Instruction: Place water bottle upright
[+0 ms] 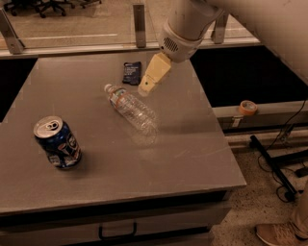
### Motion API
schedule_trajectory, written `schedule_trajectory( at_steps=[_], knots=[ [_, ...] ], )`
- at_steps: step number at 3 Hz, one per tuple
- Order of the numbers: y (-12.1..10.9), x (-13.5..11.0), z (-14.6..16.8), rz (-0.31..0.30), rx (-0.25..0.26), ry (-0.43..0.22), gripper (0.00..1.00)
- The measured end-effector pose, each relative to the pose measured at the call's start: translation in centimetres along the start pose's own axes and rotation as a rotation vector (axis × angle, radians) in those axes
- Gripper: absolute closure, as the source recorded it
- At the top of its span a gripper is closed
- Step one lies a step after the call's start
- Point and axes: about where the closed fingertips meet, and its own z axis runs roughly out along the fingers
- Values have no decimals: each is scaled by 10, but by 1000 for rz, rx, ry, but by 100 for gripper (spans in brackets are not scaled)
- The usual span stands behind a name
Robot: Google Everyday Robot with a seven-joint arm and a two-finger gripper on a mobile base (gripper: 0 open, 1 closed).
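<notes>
The water bottle (132,108) was observed lying diagonally, cap end nearest the gripper (145,88) hovering above; the gripper was not holding it, and whether the grip was open or closed could not be determined

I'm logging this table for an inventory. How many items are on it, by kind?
Bottles: 1, the water bottle, lying on its side.
Cans: 1, the blue soda can.
Packets: 1, the dark packet.
Total: 3.
The gripper hangs close by the bottle's neck.

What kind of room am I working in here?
Probably an office or lab: a grey drawer-fronted table, black wheeled office chairs beyond a glass partition, an orange tape roll nearby. The cream gripper hovers above the table's far side.
</notes>
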Motion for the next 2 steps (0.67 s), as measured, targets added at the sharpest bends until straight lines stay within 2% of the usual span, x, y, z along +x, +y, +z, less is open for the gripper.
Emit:
schedule_trajectory(
  at_steps=[1,2],
  knots=[
    [14,-14,26,62,-59,18,0],
    [36,-38,43,109,-52,55,0]
  ],
)
